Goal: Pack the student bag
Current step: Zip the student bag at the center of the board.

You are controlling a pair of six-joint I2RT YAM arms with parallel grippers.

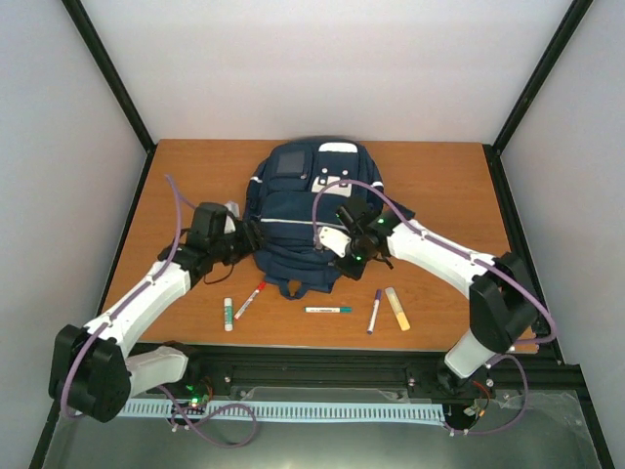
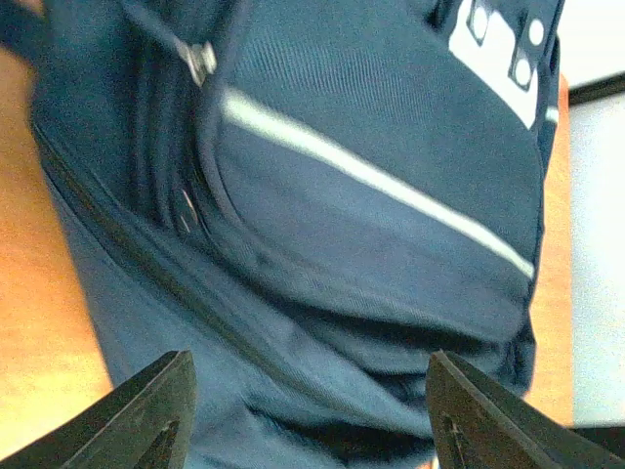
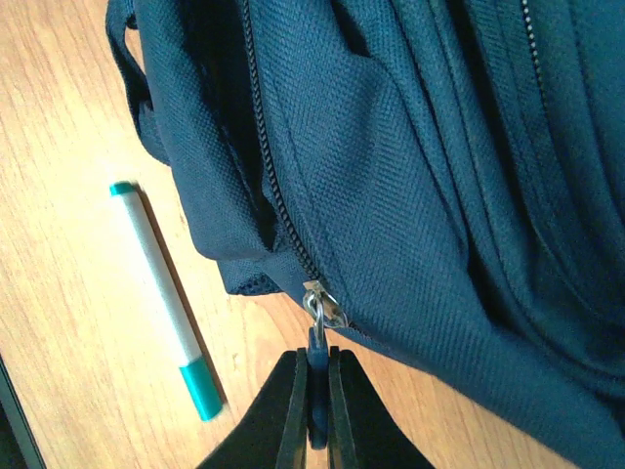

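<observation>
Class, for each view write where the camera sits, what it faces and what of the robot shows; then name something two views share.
Top external: above and behind the robot, looking down on the table; left gripper and right gripper reach the student bag.
Left wrist: mounted there, facing the bag's striped side; open fingers show.
Right wrist: mounted there, facing the zipper pull pinched in its fingers.
Shared: teal marker, in right wrist and top views.

Both arms stretch forward from their bases and bend inward toward each other. The left gripper [image 2: 308, 363] points to the right, its two fingers spread wide with nothing between them. The right gripper [image 3: 312, 376] points left, its fingers pinched tight on a zipper pull [image 3: 318, 337].
</observation>
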